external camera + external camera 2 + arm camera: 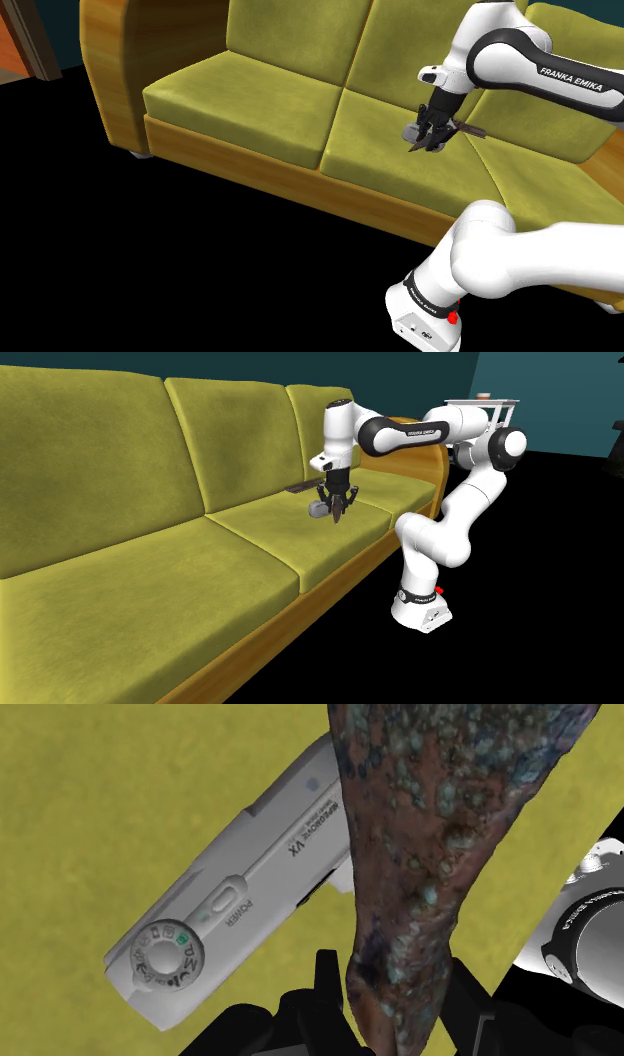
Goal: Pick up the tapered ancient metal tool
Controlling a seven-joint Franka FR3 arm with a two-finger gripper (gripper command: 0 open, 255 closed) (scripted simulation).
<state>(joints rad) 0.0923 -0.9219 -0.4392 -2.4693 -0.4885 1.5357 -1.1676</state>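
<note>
- Olive-green three-cushion sofa on an orange-brown wooden base (300, 110): the work surface, with a black area in front of it.
- White Franka arm with dark joints (520, 60): reaching from the stand over the seat cushions, wrist pointing down.
- Silver-grey compact camera with mode dial and power button (230, 924): on the cushion just under the hand (distractor, not to be touched).
- Tapered, corroded brown metal tool with greenish specks (440, 834): clasped near its narrow end, wide end jutting sideways past the hand. Looks clear of the cushion in the second exterior view, hard to be sure.
- All-black two-finger gripper (393, 979): closed part-way onto the tool, one finger pressed on each side.
- Step judged: lift. Go straight up, slow, grip firm. Long overhang likely to pivot in the pinch, so no wrist twist, and stay off the camera.
</note>
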